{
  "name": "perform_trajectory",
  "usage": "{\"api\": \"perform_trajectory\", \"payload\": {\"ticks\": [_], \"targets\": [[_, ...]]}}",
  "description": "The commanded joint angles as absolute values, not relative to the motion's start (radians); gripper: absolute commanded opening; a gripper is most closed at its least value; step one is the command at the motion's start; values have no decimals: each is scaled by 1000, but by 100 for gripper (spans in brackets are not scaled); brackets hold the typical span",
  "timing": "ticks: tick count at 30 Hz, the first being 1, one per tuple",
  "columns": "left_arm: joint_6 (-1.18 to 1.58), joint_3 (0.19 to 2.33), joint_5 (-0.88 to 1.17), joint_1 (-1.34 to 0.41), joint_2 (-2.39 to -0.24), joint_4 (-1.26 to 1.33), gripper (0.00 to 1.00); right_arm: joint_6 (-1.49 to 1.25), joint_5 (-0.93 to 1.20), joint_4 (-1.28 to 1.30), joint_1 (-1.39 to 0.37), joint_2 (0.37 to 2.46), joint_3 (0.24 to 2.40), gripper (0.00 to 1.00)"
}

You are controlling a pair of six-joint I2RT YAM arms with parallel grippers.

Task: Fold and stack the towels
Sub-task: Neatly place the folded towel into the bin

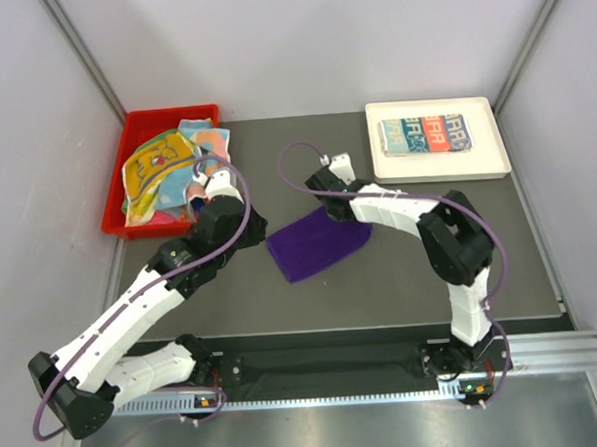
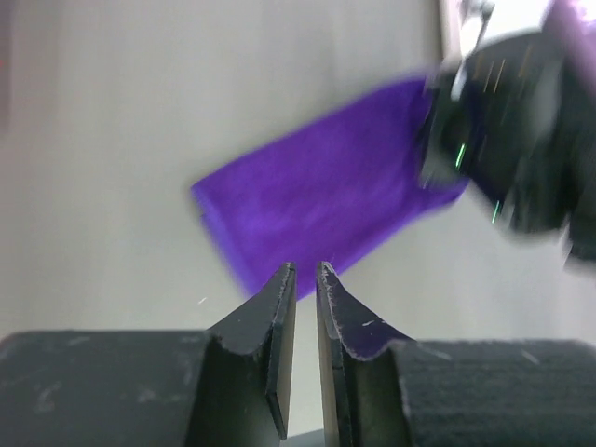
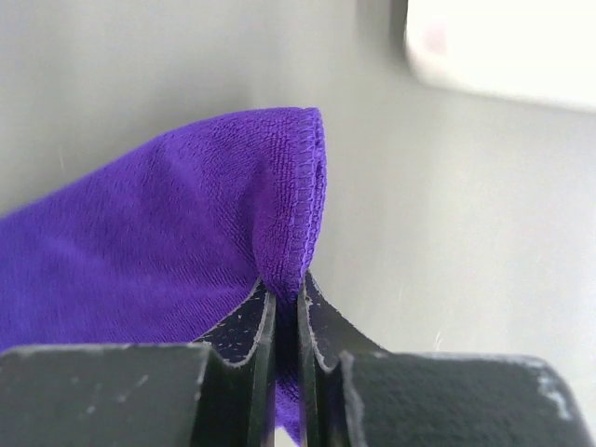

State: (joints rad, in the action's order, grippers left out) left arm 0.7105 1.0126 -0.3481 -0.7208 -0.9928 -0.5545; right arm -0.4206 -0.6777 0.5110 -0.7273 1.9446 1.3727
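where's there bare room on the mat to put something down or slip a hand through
Free: the mat between red bin and white tray; the near strip between purple towel and the mat's front edge; the tray's front below its folded towel. Crowded: the middle, where the right tool pinches the purple towel, and the bin, heaped with towels.

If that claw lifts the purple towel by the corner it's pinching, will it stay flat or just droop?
Likely droop: the purple towel bends into a soft fold where the right gripper pinches its hemmed edge. It probably weighs little, being thin cloth lying flat on the table. Its textured surface should resist slipping from the pinch.
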Motion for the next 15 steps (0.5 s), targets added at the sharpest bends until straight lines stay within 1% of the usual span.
{"api": "perform_trajectory", "payload": {"ticks": [1,6,10,11,15], "targets": [[695,970,-348,-719,-969,-584,20,-256,-830,575,-686,2052,1563,0],[681,939,-319,-719,-989,-552,19,-95,-877,575,-626,2239,1848,0],[666,930,-327,-718,-1009,-534,19,-8,-890,554,-575,2336,2023,0],[667,930,-321,-719,-1022,-529,19,58,-893,546,-562,2353,2093,0],[654,934,-302,-719,-1064,-508,19,162,-926,510,-532,2431,2239,2]]}}
